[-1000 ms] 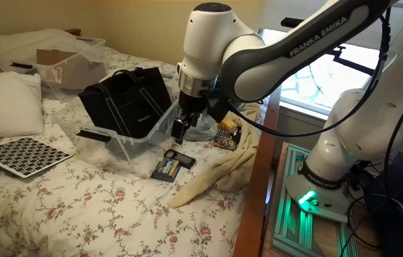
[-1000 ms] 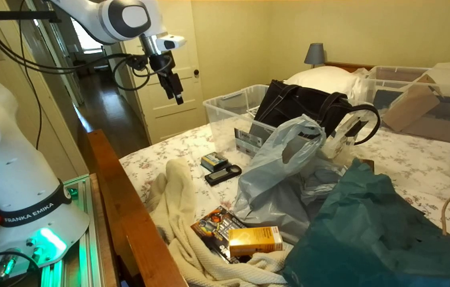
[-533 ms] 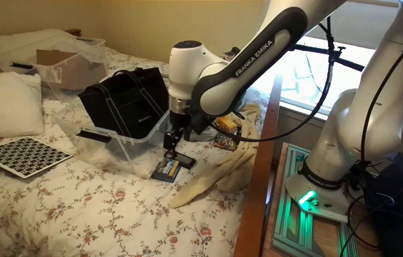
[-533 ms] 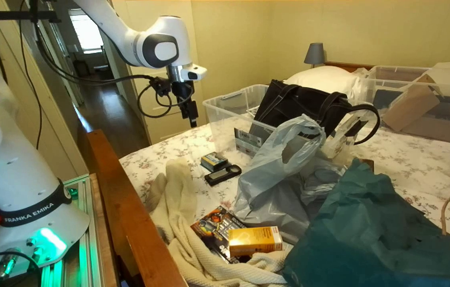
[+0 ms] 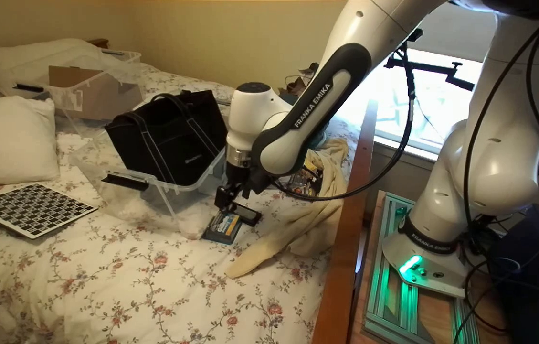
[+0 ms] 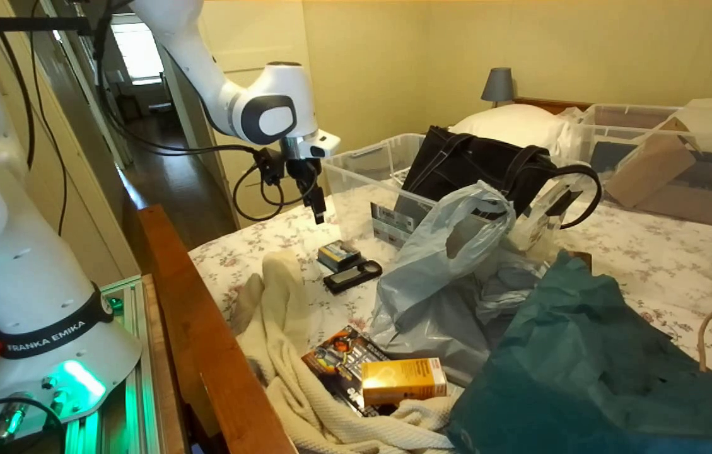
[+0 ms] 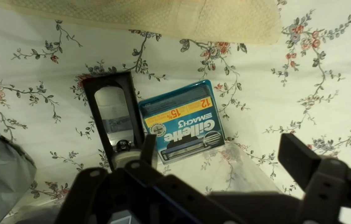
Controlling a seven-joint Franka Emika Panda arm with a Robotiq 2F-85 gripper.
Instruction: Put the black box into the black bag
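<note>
The black box (image 5: 224,227) is a small flat dark-teal pack with pale Gillette lettering on its top. It lies flat on the bed and also shows in an exterior view (image 6: 338,255) and in the wrist view (image 7: 181,121). A long black bar with a clear window (image 7: 111,102) lies against its side. My gripper (image 5: 234,199) hangs just above and behind the box, pointing down. In the wrist view its fingers (image 7: 223,152) are wide apart with nothing between them. The black bag (image 5: 174,143), with handles, leans in a clear bin; it shows in both exterior views (image 6: 475,167).
The clear bin's rim (image 5: 193,187) stands close beside the gripper and box. A grey plastic bag (image 6: 431,309), teal bag (image 6: 583,359), yellow box (image 6: 403,380) and cream towel (image 6: 286,315) lie nearby. A wooden bed rail (image 6: 204,334) runs between bed and robot base.
My gripper has come down from higher up to just above the black box, shifting toward the bed's middle. The box, bar, bag and bin have not moved.
</note>
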